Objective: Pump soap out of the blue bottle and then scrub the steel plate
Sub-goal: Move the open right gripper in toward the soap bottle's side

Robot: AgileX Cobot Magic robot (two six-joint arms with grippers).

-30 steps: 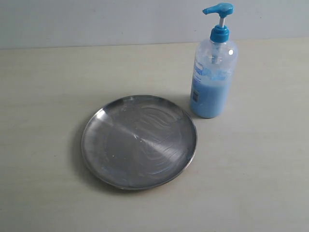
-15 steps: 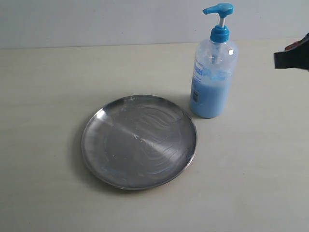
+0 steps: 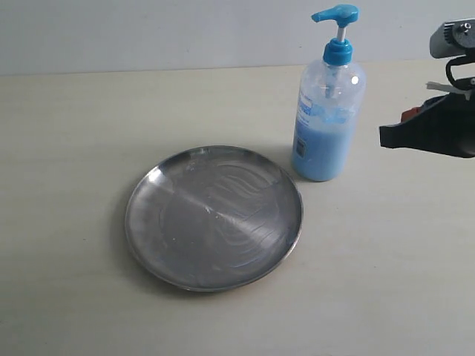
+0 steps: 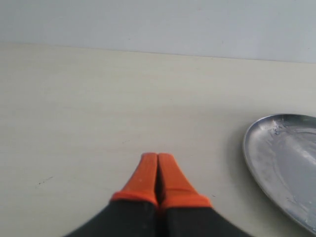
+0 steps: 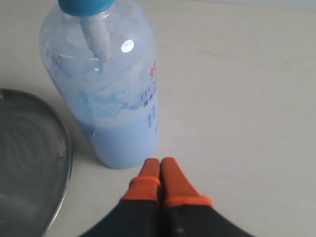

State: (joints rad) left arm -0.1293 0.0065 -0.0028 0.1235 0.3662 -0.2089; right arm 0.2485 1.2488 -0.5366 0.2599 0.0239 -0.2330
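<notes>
The steel plate [image 3: 214,216] lies flat on the table, shiny with swirl marks, and no soap blob shows on it. The blue bottle [image 3: 326,126] stands upright just behind the plate's right side, its pump head [image 3: 335,13] raised. My right gripper [image 3: 384,137] hovers to the right of the bottle, apart from it, pointing at its body. In the right wrist view its orange fingers [image 5: 160,162] are pressed together and empty, close to the bottle's base [image 5: 113,108]. My left gripper [image 4: 157,157] is shut and empty over bare table, with the plate's rim [image 4: 276,158] off to one side.
The pale table top [image 3: 89,111] runs back to a grey wall [image 3: 148,30]. The plate's edge [image 5: 29,158] lies beside the bottle in the right wrist view. The left arm does not show in the exterior view.
My right arm came in from the right edge of the exterior view and moved left and lower toward the bottle. Plate and bottle have not moved.
</notes>
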